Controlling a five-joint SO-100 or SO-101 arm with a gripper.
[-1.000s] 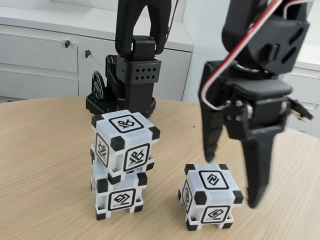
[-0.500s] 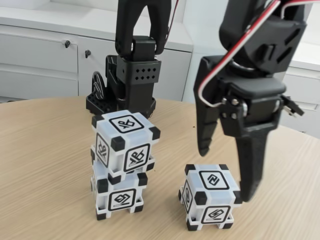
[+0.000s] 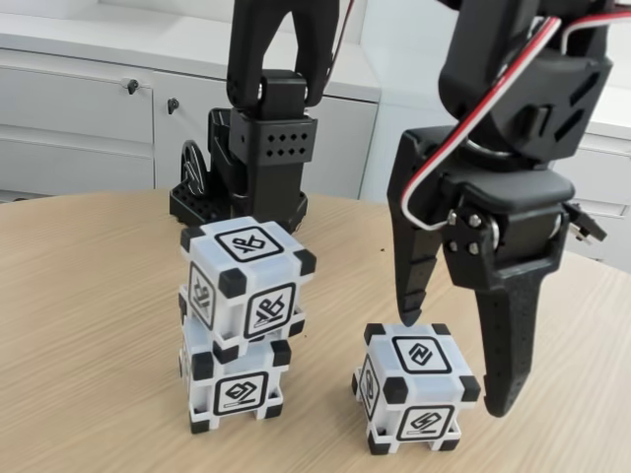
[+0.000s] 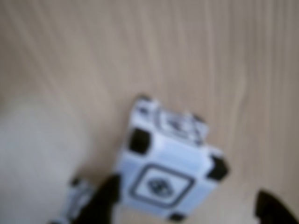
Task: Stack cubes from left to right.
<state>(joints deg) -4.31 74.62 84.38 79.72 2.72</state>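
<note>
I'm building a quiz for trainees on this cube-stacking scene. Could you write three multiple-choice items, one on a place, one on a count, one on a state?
1. In the fixed view, where does the lone white plastic cube with black corner blocks stand?
A. right of the two-cube stack
B. on top of the stack
C. behind the arm's base

2. How many cubes make up the stack?
A. one
B. two
C. three

3. How is the black two-finger gripper?
A. shut on the lone cube
B. open, fingers straddling the lone cube
C. shut above the stack

Answers: 1 A, it sits alone on the wooden table to the stack's right. 2 B, one cube rests on another. 3 B, one finger hangs at each side of the cube, with clear gaps.
</note>
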